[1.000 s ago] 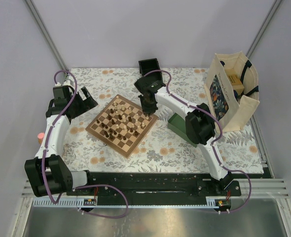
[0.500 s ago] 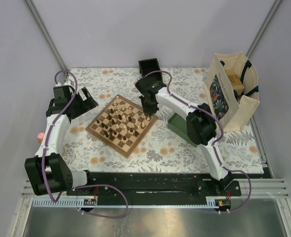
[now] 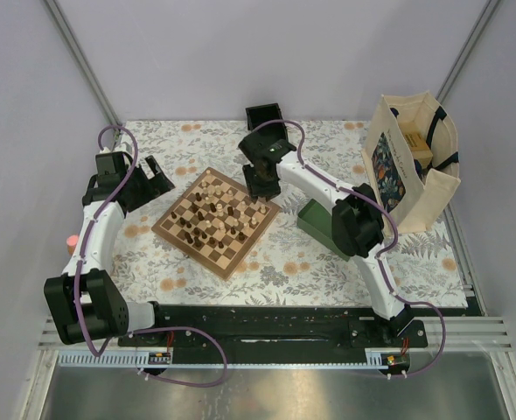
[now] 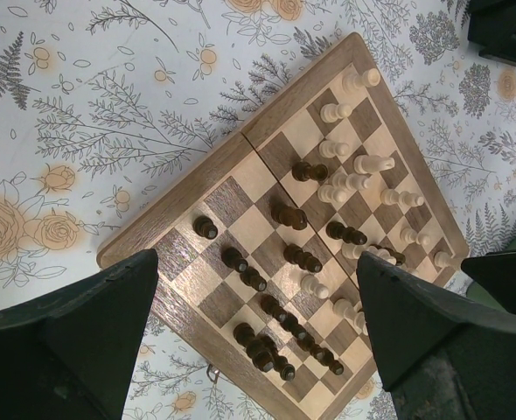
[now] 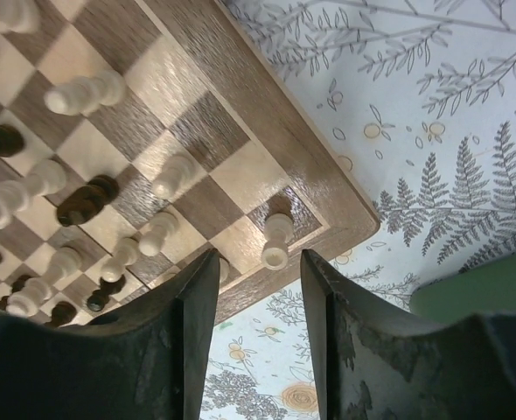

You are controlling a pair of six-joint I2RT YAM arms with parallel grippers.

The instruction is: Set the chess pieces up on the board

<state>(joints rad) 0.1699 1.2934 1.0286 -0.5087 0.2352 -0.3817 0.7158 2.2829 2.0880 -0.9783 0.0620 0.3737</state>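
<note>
board: checkered wooden board [image 3: 240, 255] lies flat on the floral cloth [image 3: 328, 262], turned corner-on like a diamond, mid table between the two arms
chess pieces: pale and dark chess pieces [image 3: 214, 210] scattered over the squares, not in ranks; in the left wrist view the pale ones sit mostly toward the far right side of the board [image 4: 240, 144] and the dark ones [image 4: 275, 328] bunch toward the near edge
right gripper: right gripper [image 3: 260, 181] hangs over the board's right corner, pointing down; jaws apart, gripping nothing
right wrist view: fingers of the right gripper [image 5: 260, 262] stand on either side of one pale piece [image 5: 277, 238], with a gap on both sides
pale piece: upright on the dark corner square, just inside the border [image 5: 302, 175]; looks like a pawn, but the angle is too steep to be sure
left gripper: left gripper [image 3: 156, 178] is off the board's left side, above the cloth, near the left corner; jaws spread wide, empty
left wrist view: both fingers of the left gripper [image 4: 258, 350] frame the board from above, touching nothing
green tray: green tray [image 3: 313, 219] on the cloth just right of the board, partly under the right arm
black box: black box [image 3: 265, 116] at the far edge of the cloth, behind the right gripper
tote bag: tote bag [image 3: 413, 162] stands upright at the far right, well apart from the board
</note>
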